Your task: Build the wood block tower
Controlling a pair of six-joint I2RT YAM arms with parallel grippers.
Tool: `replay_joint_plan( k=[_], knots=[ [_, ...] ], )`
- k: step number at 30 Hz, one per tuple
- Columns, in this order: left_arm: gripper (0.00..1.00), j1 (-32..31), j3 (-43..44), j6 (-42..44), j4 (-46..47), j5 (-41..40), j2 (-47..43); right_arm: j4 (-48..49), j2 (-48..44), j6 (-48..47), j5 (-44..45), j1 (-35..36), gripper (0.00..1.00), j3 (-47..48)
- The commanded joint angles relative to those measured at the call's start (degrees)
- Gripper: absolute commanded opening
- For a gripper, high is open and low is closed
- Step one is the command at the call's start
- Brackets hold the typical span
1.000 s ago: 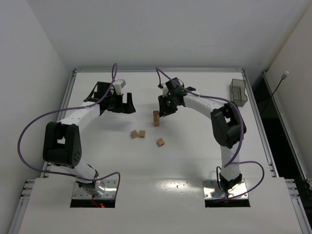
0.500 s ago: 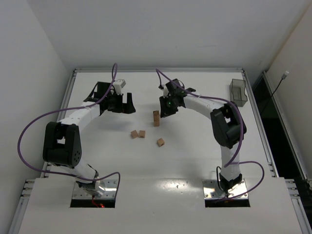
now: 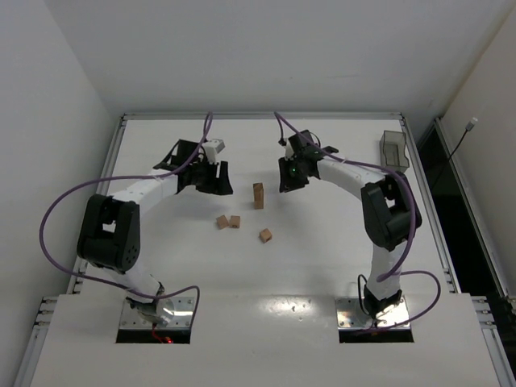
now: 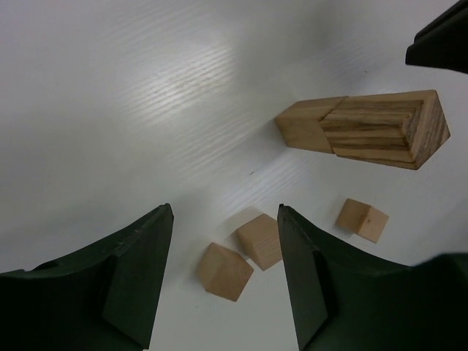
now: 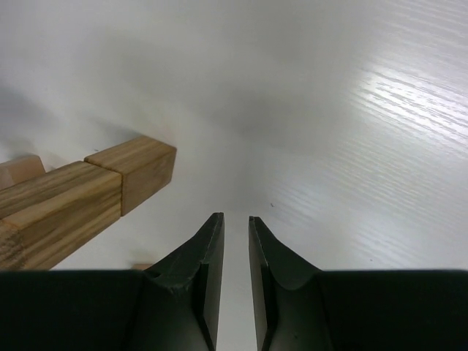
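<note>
The tower [image 3: 258, 195] is a short column of tan wood blocks standing mid-table; it also shows in the left wrist view [image 4: 365, 128] and the right wrist view [image 5: 73, 194]. Three loose wood blocks lie in front of it: two side by side [image 3: 222, 222] [image 3: 235, 221] and one further right [image 3: 264, 235]. My left gripper [image 3: 216, 179] hovers left of the tower, open and empty [image 4: 224, 212], with the two cubes [image 4: 224, 271] [image 4: 260, 240] on the table below its gap. My right gripper [image 3: 289, 179] hangs right of the tower, its jaws [image 5: 235, 218] a narrow slit apart and empty.
A translucent grey bin [image 3: 393, 151] stands at the back right corner. Purple cables loop from both arms. The table's raised frame runs along the far edge and both sides.
My left arm has swung right toward the loose blocks and its jaws have narrowed. My right gripper has drawn back to the right, away from the tower, closing a little.
</note>
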Motion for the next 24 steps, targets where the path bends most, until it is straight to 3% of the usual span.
replay_joint_plan(
  k=[1,10,11,12,24],
  knots=[
    [0.55,-2.2,3.0,-1.7,1.2,1.2,3.6,1.8,-3.1,0.3,1.1,-0.7,0.17,-0.8],
    [0.55,-3.9,9.0,-3.4,-0.7,1.7,10.5,2.4,-4.9,0.3,1.1,-3.1,0.19,-3.2],
    [0.64,-3.9,9.6,-3.4,-0.7,1.7,12.1,2.4,-4.9,0.3,0.6,-3.1,0.19,-3.2],
    [0.67,-4.5,10.2,-3.4,-0.7,1.7,12.6,2.4,-4.9,0.3,0.6,-3.6,0.19,-3.2],
    [0.67,-6.8,12.0,-3.4,-1.3,2.8,15.1,2.4,-4.9,-0.2,0.0,-4.2,0.19,-3.2]
  ],
)
